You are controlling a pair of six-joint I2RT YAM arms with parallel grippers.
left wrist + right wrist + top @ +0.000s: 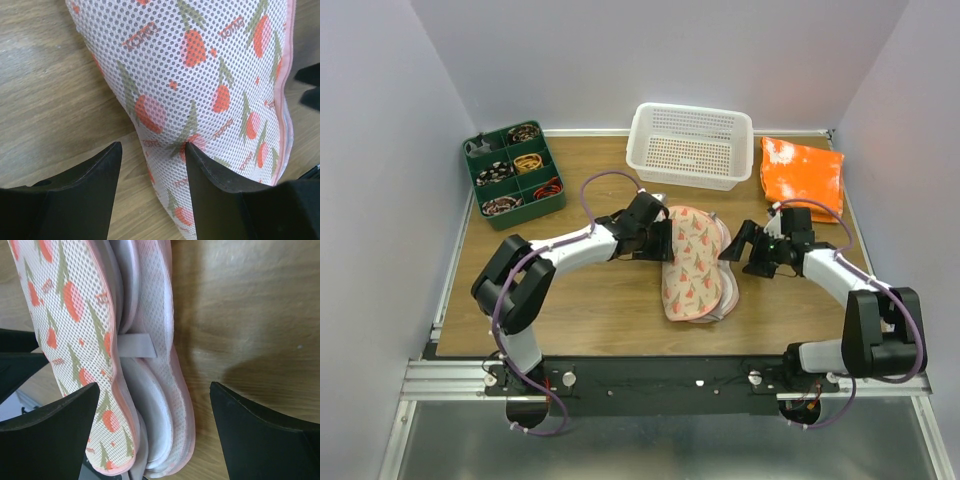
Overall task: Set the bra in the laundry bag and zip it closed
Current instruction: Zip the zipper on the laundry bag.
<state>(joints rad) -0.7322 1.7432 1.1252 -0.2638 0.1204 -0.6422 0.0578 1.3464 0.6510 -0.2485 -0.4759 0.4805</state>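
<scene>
The bra lay inside the laundry bag, only its pale grey layers and a strap tab showing at the gaping right-hand seam; the bag sat mid-table, its printed lid folded down over the lower shell but unzipped there; so the placing looked done, and the zipping looked wholly left. The left gripper stood partly open at the bag's left edge, one finger touching the mesh, clamping nothing; the right gripper was spread wide and empty, facing the open seam.
</scene>
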